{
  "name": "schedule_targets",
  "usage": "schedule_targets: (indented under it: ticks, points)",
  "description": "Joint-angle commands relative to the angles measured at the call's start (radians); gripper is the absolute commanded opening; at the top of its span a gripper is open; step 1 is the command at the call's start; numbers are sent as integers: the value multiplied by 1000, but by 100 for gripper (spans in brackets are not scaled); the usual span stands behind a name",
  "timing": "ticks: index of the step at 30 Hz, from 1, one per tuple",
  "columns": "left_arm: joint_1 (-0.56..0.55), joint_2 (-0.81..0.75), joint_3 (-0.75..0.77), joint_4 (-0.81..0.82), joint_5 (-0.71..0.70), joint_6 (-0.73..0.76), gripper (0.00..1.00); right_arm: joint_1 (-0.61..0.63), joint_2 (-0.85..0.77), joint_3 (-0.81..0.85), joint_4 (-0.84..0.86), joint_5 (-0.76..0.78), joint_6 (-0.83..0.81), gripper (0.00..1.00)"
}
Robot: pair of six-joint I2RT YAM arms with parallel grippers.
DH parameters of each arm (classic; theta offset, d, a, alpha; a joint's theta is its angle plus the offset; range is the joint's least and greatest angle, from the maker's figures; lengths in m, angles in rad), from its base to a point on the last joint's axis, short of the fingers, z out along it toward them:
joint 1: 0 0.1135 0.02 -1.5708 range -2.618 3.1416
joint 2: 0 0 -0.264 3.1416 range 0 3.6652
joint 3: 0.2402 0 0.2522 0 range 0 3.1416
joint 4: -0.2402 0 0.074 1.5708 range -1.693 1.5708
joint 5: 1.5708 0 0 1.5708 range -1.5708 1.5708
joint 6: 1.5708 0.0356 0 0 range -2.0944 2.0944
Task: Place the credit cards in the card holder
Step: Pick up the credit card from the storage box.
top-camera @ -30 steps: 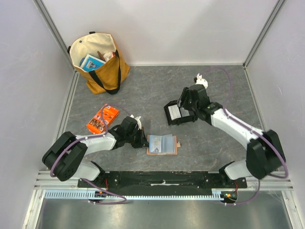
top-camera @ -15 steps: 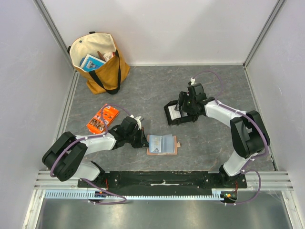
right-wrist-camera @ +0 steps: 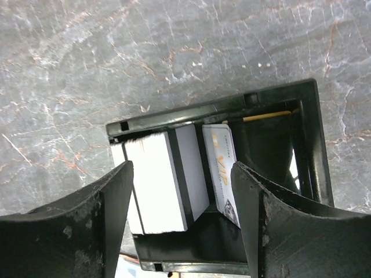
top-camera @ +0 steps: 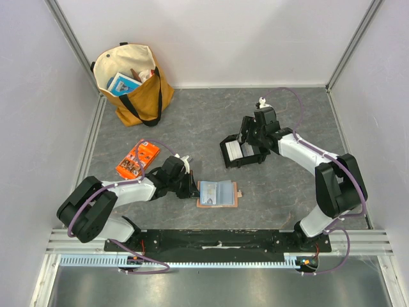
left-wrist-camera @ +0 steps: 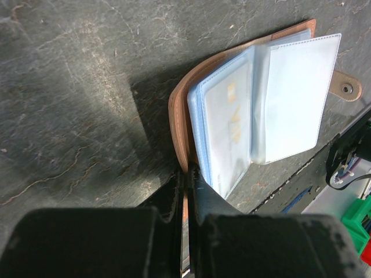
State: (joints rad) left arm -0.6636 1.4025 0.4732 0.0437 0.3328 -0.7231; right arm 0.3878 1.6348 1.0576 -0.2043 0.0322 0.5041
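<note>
Your right pincer (right-wrist-camera: 181, 174) hangs spread over the credit cards (right-wrist-camera: 153, 185) inside the black tray (right-wrist-camera: 310, 139); descend off-centre and a fingertip may jam on the tray's wall or scatter them.

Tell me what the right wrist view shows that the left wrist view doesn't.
Only right wrist: black tray with the credit cards stacked and a VIP-printed card, framed by the open right gripper. Only left wrist: the card holder lying open, its brown cover pinched in the shut left gripper. Both: grey marbled table.
</note>
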Motion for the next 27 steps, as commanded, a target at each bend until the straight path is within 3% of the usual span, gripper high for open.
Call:
schedule_targets:
  ticks: [1,8,27]
  points:
    - [-1,33,-5,-80,-58,36,2,-6,-29,42,22,-17,-21,75]
    - [-1,30,-2,-85,-57,34,2,-4,32,12,77,-155,31,76]
    - [-1,32,-1,-88,-55,34,2,-9,96,-2,157,-357,100,76]
